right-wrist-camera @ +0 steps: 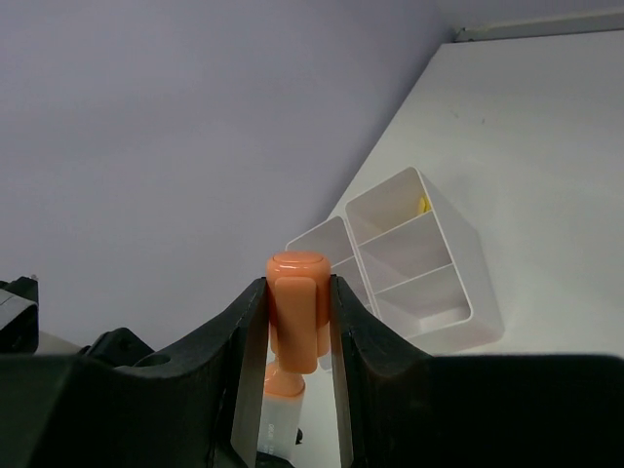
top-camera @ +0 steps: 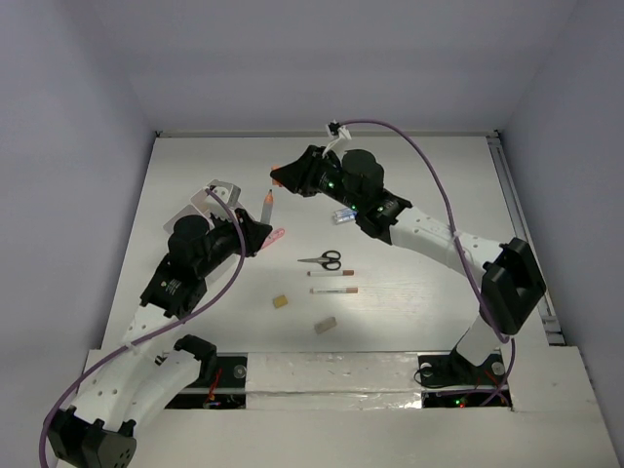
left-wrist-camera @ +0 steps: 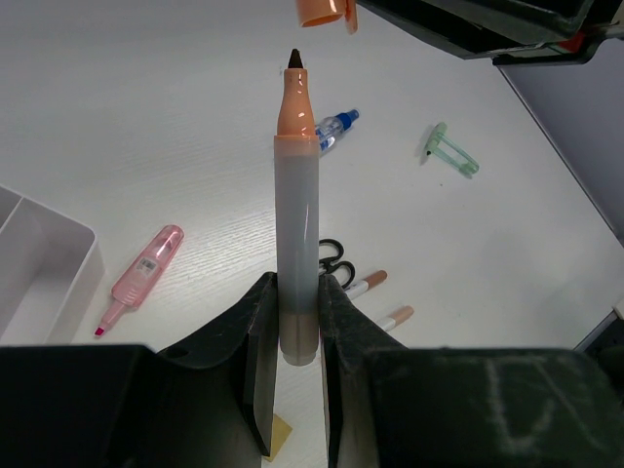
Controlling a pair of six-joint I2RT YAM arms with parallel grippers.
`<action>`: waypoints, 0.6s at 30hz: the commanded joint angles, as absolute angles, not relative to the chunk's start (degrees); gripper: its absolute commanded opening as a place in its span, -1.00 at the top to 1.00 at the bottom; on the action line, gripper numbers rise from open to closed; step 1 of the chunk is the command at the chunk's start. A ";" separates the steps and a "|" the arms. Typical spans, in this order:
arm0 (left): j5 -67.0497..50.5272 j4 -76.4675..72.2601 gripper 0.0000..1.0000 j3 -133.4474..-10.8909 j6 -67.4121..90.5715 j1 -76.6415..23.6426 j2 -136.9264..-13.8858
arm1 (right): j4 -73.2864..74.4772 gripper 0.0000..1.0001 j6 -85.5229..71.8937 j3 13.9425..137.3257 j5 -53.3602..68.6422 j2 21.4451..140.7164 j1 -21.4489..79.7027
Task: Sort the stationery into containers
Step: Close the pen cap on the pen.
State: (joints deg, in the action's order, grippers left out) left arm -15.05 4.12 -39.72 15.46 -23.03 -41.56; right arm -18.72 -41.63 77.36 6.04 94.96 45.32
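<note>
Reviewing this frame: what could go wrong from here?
The orange cap in the right gripper looks offset from the tip of the marker, so bringing them together could miss or smear ink. The left gripper pinches only the marker's bottom end; a sideways push could tilt it or knock it loose.

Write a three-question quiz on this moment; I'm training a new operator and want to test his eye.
1. True or false: the marker in the left gripper is capped.
2. The right gripper holds: A) an orange cap, B) a stapler, C) a ruler?
3. Short answer: what surface do the scissors lie on?
Key: 1 false; 2 A; 3 the table.
</note>
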 commanded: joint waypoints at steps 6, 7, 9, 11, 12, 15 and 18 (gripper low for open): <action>-16.00 1.05 1.00 -39.55 14.85 -22.76 -41.22 | -21.89 0.55 -40.96 80.68 6.06 96.50 46.85; -16.00 1.05 1.00 -39.64 14.77 -22.76 -41.22 | -21.62 0.55 -40.70 81.03 5.98 96.68 46.85; -16.00 1.05 1.00 -39.64 14.77 -22.76 -41.13 | -21.36 0.55 -40.61 81.21 5.98 96.94 47.37; -16.00 1.05 1.00 -39.55 14.77 -22.76 -41.22 | -21.53 0.55 -40.61 81.21 6.06 96.94 47.37; -15.91 1.05 1.00 -39.55 14.77 -22.76 -41.13 | -21.53 0.55 -40.52 81.12 6.06 96.86 47.37; -15.65 1.14 1.00 -39.55 14.77 -22.76 -40.87 | -21.45 0.55 -40.17 80.69 5.71 96.68 47.37; -14.94 1.14 1.00 -39.64 14.85 -22.76 -40.52 | -22.06 0.55 -40.17 79.37 5.19 95.98 47.90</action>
